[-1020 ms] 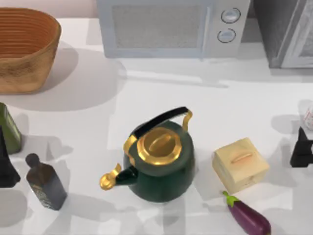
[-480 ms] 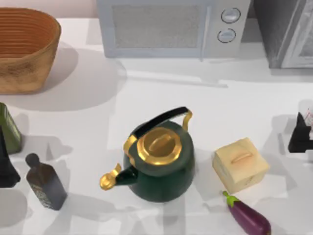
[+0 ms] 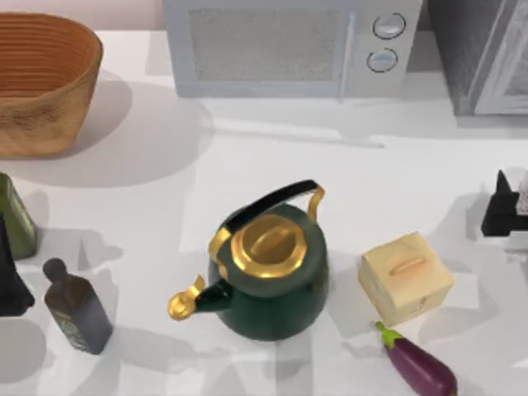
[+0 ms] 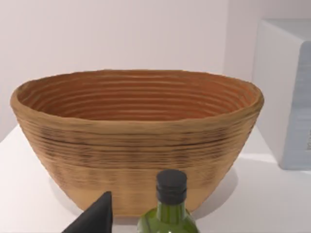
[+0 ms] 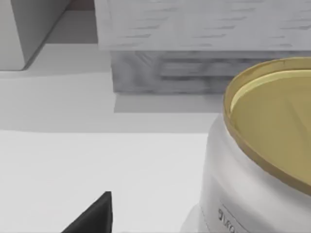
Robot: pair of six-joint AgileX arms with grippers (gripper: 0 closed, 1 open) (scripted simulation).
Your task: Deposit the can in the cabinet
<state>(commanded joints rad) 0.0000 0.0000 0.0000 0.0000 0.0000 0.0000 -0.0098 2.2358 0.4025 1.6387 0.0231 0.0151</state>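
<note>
— Over the last second our right pincer (image 3: 505, 206) has slid up the right edge of the surface (image 3: 272, 165), moving toward the cabinet (image 3: 483, 54), and the can (image 3: 523, 196) now peeks out just past it at the frame's edge.

— Is it gripping the can?

— We cannot tell. The right wrist view has the can (image 5: 257, 160) very close, gold rim and whitish wall with faint lettering, and one dark fingertip (image 5: 92, 216) apart from it. Whether the fingers are closed on it is not visible.

— And the cabinet?

— It sits at the far right corner, dark speckled side with a pale door frame, right of the microwave (image 3: 289, 45). From the wrist it looks like a grey block (image 5: 194, 43) beyond the can.

— Our left arm?

— The left pincer (image 3: 10, 276) is parked at the left edge, beside the green bottle (image 3: 15, 216) and near the dark bottle (image 3: 76, 307). Its camera faces the wicker basket (image 4: 136, 141). Its fingers, again, we cannot tell.

— Mid-surface?

— The kettle (image 3: 268, 276), tan box (image 3: 406, 276) and eggplant (image 3: 419, 365) have stayed put.
</note>
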